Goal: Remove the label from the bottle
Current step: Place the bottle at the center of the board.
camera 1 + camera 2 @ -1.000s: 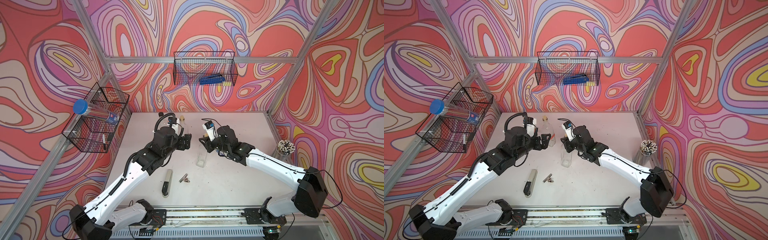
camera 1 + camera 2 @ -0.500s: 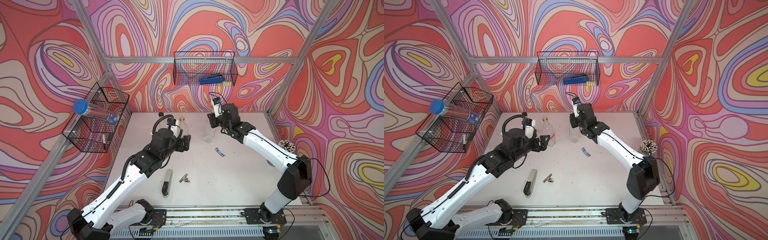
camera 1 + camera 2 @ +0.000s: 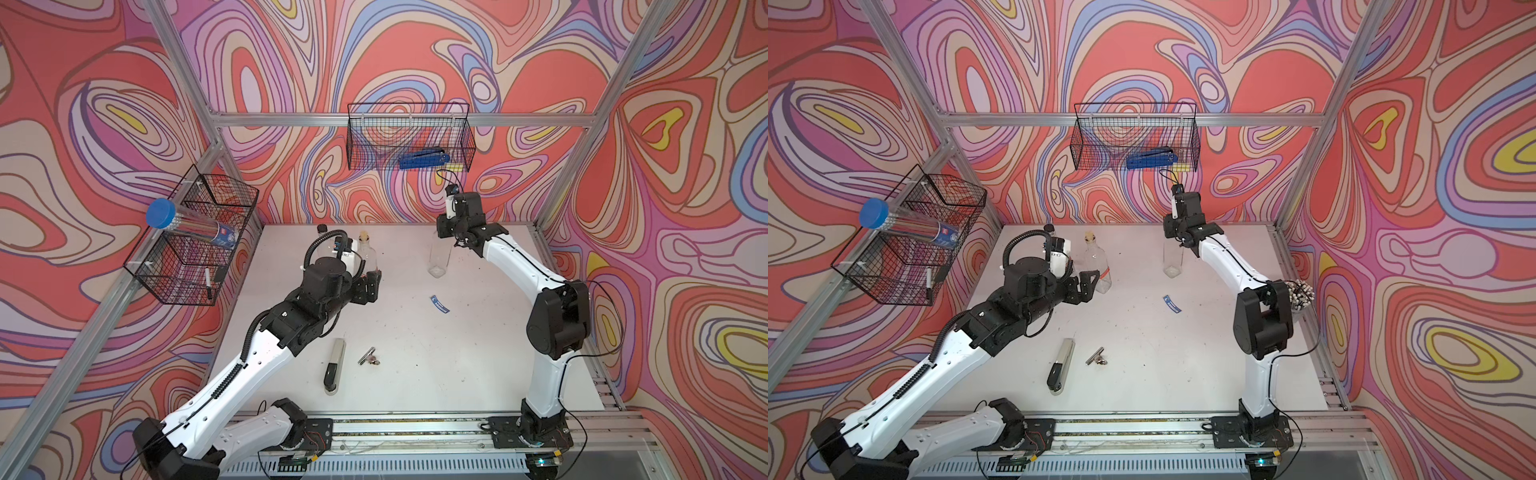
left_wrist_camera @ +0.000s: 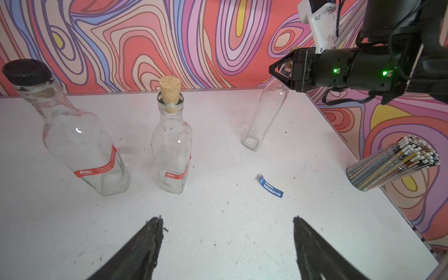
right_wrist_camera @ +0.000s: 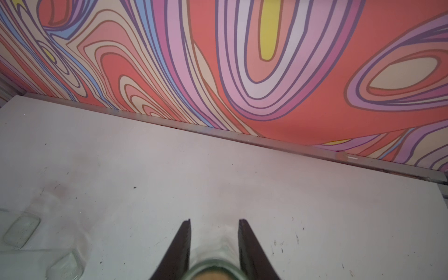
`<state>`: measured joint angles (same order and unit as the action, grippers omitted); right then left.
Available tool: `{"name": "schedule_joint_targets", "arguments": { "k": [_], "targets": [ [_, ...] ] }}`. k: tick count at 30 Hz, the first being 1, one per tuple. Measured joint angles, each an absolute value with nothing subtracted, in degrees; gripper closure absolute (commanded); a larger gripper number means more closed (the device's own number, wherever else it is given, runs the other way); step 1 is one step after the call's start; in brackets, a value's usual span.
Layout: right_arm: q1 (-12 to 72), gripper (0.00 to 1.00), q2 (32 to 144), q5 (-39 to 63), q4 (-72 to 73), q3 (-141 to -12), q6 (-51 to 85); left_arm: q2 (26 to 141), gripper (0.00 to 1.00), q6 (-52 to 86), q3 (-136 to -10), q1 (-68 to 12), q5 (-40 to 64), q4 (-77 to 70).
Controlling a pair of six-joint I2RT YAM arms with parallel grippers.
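Clear bottle (image 4: 265,116) toward the back right of the white table (image 4: 218,242), leaning, neck up, base down at the tabletop; contact there hard to judge. Neck pinched between the narrowly set jaws of the right gripper (image 4: 281,72), the glass mouth a blur between its fingers (image 5: 184,242) in the right wrist view. Blue label (image 4: 270,189) flat on the table, apart from the bottle and nearer the front in both top views. Left gripper (image 4: 226,220) high over the table, jaws spread wide, nothing between them. Just beyond it, a corked bottle (image 4: 172,145) and a black-capped bottle (image 4: 80,145), both standing, each wrapped low with a red band (image 4: 174,175). Pencil cup (image 4: 392,164) at the table's right edge. Toward the front, a utility knife (image 3: 334,365) beside a metal clip (image 3: 368,356).
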<state>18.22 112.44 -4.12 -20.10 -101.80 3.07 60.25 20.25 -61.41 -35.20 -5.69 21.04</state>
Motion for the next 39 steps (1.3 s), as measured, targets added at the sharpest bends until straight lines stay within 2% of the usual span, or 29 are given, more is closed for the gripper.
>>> {"name": "schedule_joint_targets", "arguments": {
  "k": [24,35,39],
  "targets": [
    [17.3,1.0,113.3,-3.7,-21.3,-102.9,4.1,61.7,0.14,18.7,-61.4,-35.2,-5.4,20.1],
    [17.3,0.77,113.3,-3.6,-21.3,-102.9,4.1,61.6,0.15,18.7,-61.4,-35.2,-5.2,19.9],
    [17.3,0.72,113.3,-3.6,-21.2,-102.8,4.1,61.6,0.15,18.7,-61.4,-35.2,-5.2,19.9]
  ]
}}
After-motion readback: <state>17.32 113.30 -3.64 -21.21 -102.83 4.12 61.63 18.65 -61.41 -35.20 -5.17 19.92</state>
